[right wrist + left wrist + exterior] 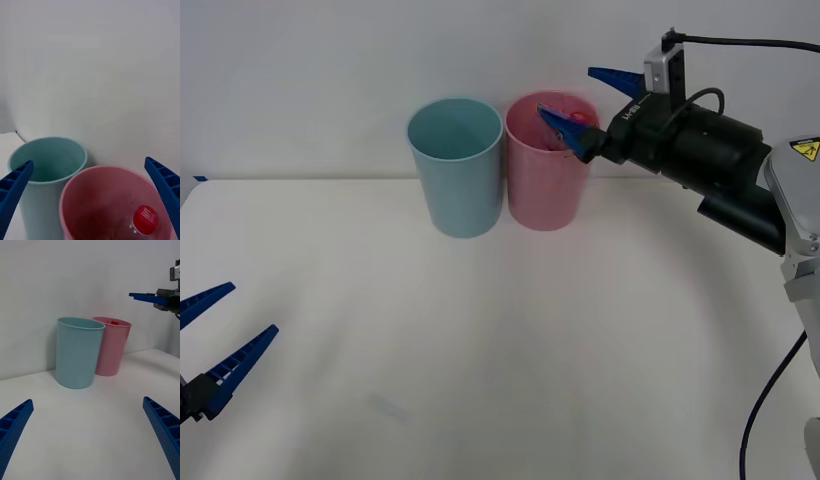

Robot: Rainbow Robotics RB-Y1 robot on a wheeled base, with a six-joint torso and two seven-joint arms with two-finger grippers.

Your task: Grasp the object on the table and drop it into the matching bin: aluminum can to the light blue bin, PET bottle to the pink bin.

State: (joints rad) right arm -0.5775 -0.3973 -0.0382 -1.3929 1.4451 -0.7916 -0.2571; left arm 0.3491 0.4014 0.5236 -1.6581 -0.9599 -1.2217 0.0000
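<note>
Lowest in the front view, near the white table's (510, 340) near left edge: left gripper (202, 335), blue ribbed fingers spread wide, holding nothing, hovering high over the tabletop, well apart from the bins. Seen from the left wrist: light blue bin (78, 351) upright on the table, pink bin (111, 345) touching or just beside it on its right, both near the wall.

Over the pink bin (547, 165): right gripper (592, 98), fingers parted wide and empty, one fingertip above the bin's rim, the other higher and behind. Right arm reaching in from the right, camera block on the wrist.

Inside the pink bin (97, 202): PET bottle (144, 219), red screw cap up, resting toward the wall farthest from the light blue bin (47, 168); clear shoulder just visible below the cap, label hidden. Light blue bin (455, 165) standing at the pink bin's left, its inside bare as far as can be seen.
</note>
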